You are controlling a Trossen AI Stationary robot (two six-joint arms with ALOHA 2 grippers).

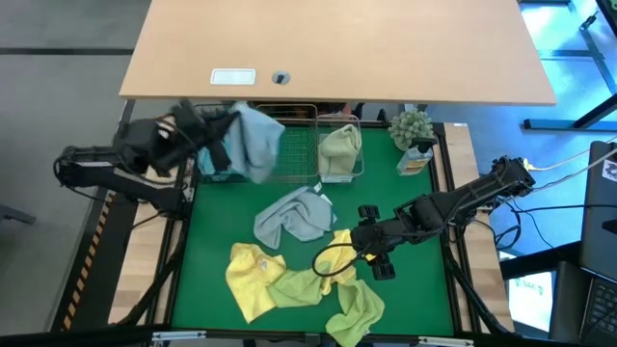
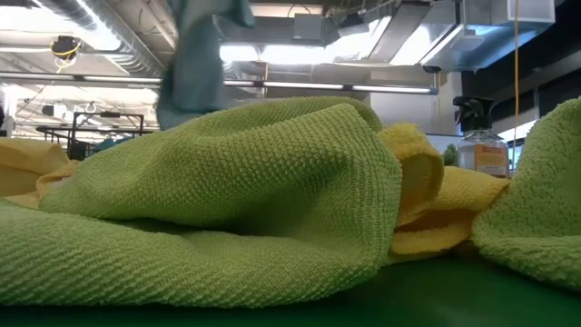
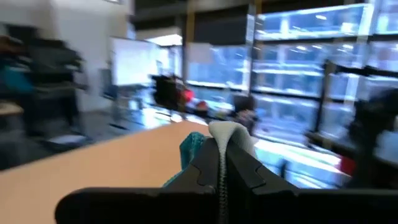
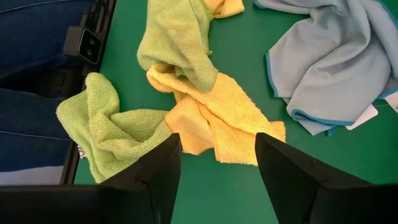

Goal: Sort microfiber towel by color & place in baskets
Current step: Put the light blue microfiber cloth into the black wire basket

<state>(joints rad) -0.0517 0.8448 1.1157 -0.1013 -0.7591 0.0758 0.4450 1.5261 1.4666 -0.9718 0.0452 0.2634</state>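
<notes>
My left end effector (image 1: 224, 133) is clamped tight on a light blue-grey towel (image 1: 255, 143); in my left wrist view the fingers (image 3: 239, 171) meet with a fold of the cloth (image 3: 231, 132) pinched between them. The towel hangs from that grip, raised off the bench, over the left end of the row of baskets. Just under and beside it is the black wire basket (image 1: 214, 166), mostly hidden by my arm and the cloth. Next along is the silver wire basket (image 1: 294, 145), and past that the clear basket (image 1: 339, 154) with a pale green towel (image 1: 340, 146) inside. A small potted plant (image 1: 413, 129) stands farther on, at the far right corner of the green bench (image 1: 424, 289).

My right end effector (image 1: 364, 253) hovers low over the bench with its fingers (image 4: 292, 177) partly open, holding nothing. Directly ahead of them lies a yellow towel (image 4: 214, 121), tangled with two pale green ones (image 4: 109, 127) (image 4: 177, 37). Another blue-grey towel (image 4: 336, 59) lies flat just beyond, between this pile and the baskets. A further yellow towel (image 1: 251, 275) lies at the pile's left side.
</notes>
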